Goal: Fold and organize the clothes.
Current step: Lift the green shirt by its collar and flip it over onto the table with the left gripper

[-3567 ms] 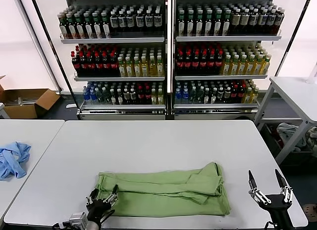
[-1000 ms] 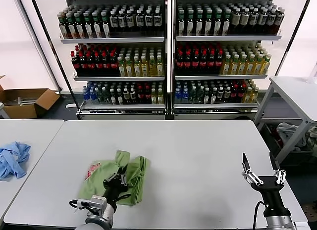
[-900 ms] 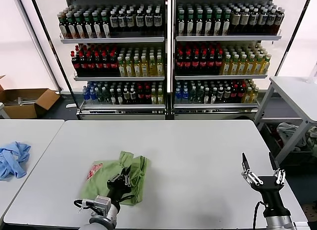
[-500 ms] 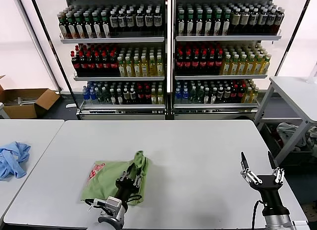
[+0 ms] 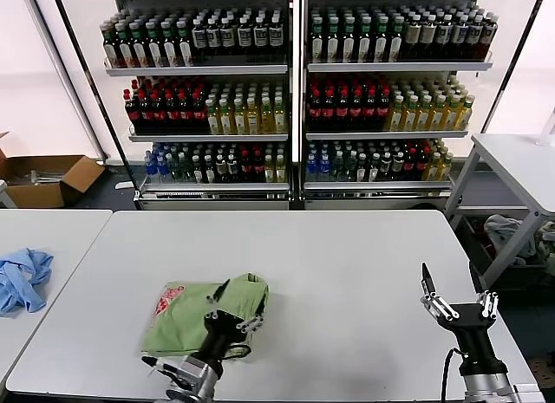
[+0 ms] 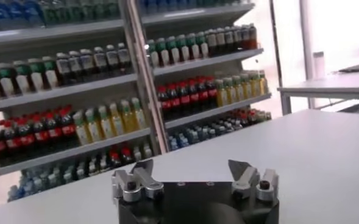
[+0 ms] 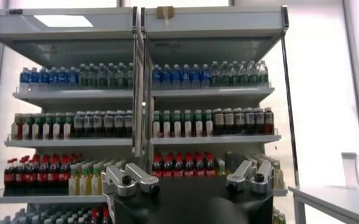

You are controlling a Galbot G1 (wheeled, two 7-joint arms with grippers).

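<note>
The light green shirt [image 5: 195, 315] lies folded into a small bundle on the white table [image 5: 347, 264], front left, with its red-and-white graphic [image 5: 165, 301] showing at its left side. My left gripper [image 5: 238, 306] is open over the bundle's right edge; in the left wrist view [image 6: 191, 173] nothing is between its fingers and the shirt is out of sight. My right gripper [image 5: 453, 292] is open and empty, fingers pointing up, at the table's front right corner; it also shows in the right wrist view [image 7: 188, 171].
A light blue garment [image 5: 22, 280] lies on a separate table at the left. Drink shelves [image 5: 295, 100] stand behind the table. A cardboard box [image 5: 48, 179] sits on the floor at the far left. Another table [image 5: 520, 160] is at the right.
The shirt, spread wide 3.6 s ago, has been folded leftward into a small bundle. Since 0.5 s ago the raised fold has dropped flat and my left gripper has opened. The right gripper barely moved.
</note>
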